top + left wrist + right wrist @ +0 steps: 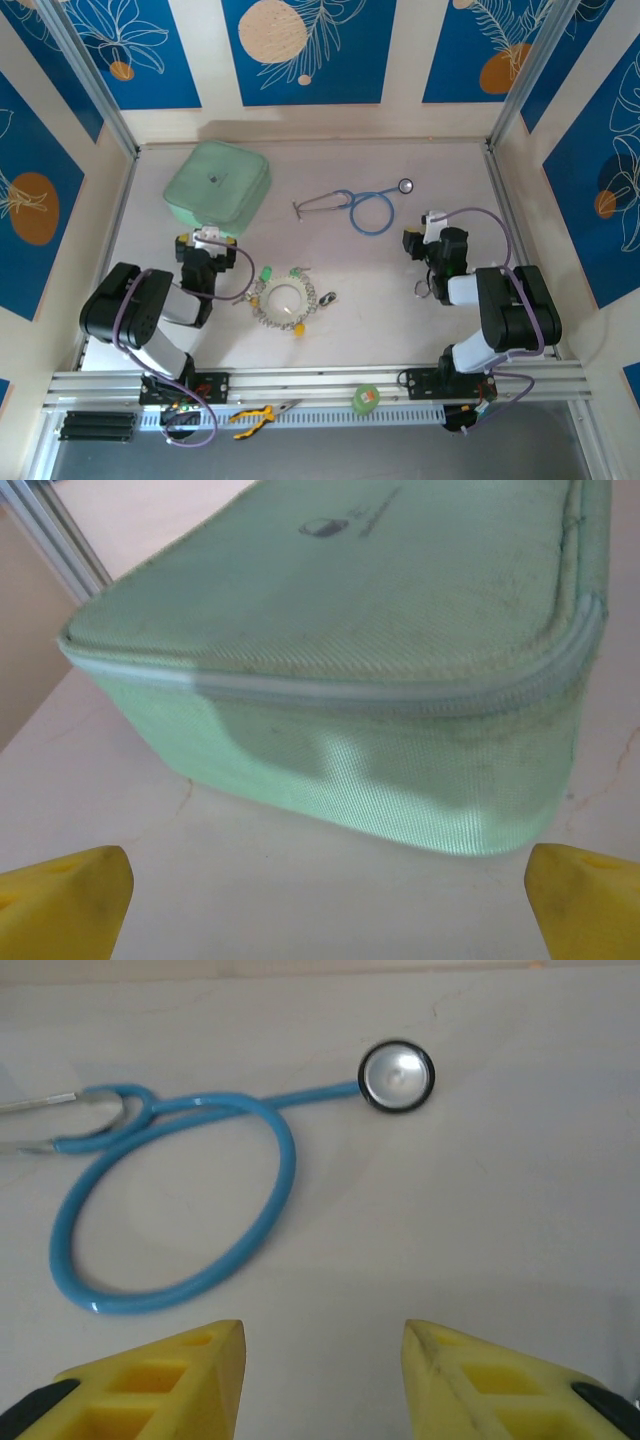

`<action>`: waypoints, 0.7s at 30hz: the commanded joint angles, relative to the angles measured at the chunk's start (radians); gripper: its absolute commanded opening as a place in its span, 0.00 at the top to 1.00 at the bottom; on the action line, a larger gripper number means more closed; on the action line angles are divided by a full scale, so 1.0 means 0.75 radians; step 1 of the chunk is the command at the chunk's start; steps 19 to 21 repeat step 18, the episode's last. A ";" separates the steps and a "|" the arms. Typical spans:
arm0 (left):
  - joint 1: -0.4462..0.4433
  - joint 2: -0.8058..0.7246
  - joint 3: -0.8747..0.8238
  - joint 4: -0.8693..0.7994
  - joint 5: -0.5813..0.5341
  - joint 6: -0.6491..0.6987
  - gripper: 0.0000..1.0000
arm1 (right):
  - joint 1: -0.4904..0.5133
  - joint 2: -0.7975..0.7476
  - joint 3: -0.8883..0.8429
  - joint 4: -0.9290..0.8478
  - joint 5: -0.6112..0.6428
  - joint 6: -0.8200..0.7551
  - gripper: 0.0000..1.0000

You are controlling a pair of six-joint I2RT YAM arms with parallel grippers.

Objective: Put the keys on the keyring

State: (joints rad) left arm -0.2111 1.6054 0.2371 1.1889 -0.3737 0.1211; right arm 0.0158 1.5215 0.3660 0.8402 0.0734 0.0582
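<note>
The keyring point(265, 305) lies flat on the table in the top view, between the two arms, strung with small silver keys plus a green tag point(266, 273) and a yellow tag point(298, 327). A small black-headed key point(327, 298) lies loose just right of it. My left gripper point(207, 240) point(325, 905) is open and empty, up-left of the ring and pointing at the green case. My right gripper point(430, 225) point(323, 1335) is open and empty over bare table, far right of the ring, facing the stethoscope.
A mint-green zipped case point(216, 185) point(350, 660) sits back left, close in front of the left fingers. A blue-tubed stethoscope point(365, 208) point(180, 1200) lies at the back centre. A tiny silver ring point(423, 290) rests beside the right arm. Yellow pliers point(255, 415) and a green roll point(366, 398) lie on the front rail.
</note>
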 commanded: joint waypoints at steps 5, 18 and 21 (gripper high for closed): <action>0.025 -0.022 0.054 -0.016 0.027 -0.028 0.00 | -0.054 0.003 0.061 -0.031 -0.098 0.054 0.53; 0.093 -0.042 0.142 -0.223 0.118 -0.082 0.00 | -0.055 0.002 0.064 -0.041 -0.096 0.058 0.45; 0.093 -0.042 0.142 -0.223 0.118 -0.082 0.00 | -0.055 0.002 0.064 -0.041 -0.096 0.058 0.45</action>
